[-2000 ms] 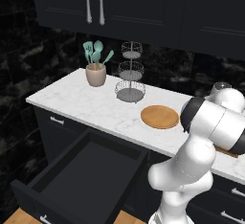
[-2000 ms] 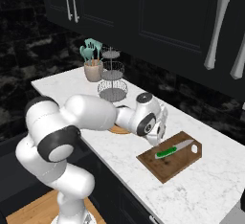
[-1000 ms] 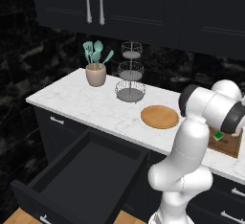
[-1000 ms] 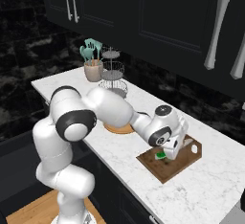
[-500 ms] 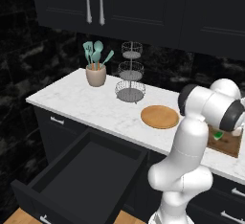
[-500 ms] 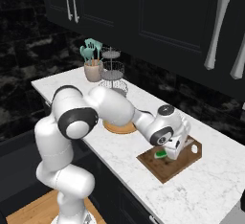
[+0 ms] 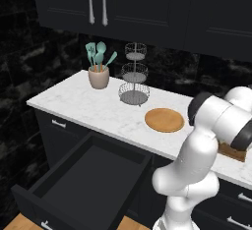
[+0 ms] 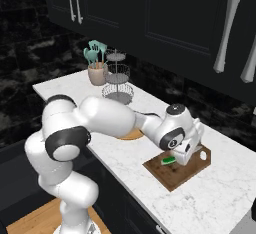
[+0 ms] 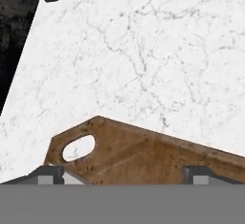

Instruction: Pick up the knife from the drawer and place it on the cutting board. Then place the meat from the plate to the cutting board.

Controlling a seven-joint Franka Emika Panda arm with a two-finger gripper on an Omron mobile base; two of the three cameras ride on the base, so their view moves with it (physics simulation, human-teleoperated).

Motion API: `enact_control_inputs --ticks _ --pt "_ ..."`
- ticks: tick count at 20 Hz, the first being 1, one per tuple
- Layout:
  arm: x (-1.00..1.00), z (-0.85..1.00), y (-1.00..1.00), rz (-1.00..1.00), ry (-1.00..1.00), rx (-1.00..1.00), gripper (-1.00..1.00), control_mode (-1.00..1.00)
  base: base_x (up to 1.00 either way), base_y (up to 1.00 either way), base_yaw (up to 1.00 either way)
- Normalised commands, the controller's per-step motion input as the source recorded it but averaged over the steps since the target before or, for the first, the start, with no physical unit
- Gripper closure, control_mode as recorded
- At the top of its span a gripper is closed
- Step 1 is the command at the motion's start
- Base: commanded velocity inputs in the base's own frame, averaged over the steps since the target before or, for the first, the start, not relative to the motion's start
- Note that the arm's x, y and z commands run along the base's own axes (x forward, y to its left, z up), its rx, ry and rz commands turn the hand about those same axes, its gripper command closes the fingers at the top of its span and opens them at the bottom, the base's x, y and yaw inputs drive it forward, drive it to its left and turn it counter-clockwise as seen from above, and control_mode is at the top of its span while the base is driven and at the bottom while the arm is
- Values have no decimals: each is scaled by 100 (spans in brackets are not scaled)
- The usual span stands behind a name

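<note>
So the table point(image 7: 98, 108) is wide white marble, and below it the drawer point(image 7: 83, 185) hangs fully pulled out, which is the first thing I'd worry about: if the base drives or the arm swings low on its way to the next pick, that open front looks easy to clip. Next down, the cutting board point(image 8: 170, 172) sits near the table's front edge, so a shove from the arm could slide it off. The plate point(image 7: 164, 120) lies well apart from it toward the wire stand, and I can't make out the meat on it from here, so step 2 may start with a blind reach. The hand point(image 8: 186, 154) hovers right over the board with its fingers spread wide, holding nothing. The knife point(image 8: 169, 160) lies on the board just beside it, so pulling away sloppily could knock the green handle off.
</note>
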Motion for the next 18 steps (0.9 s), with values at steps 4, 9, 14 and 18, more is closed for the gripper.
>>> enact_control_inputs --ticks 4,9,14,18 --pt "-84 34 0 -1 -10 0 -100 -100 0 0 0" --pt "-98 -6 37 0 -15 -4 -100 -100 0 0 0" --pt "-87 -3 68 0 -18 -5 -100 -100 0 0 0" --pt "-30 31 66 0 -9 -3 -100 -100 0 0 0"
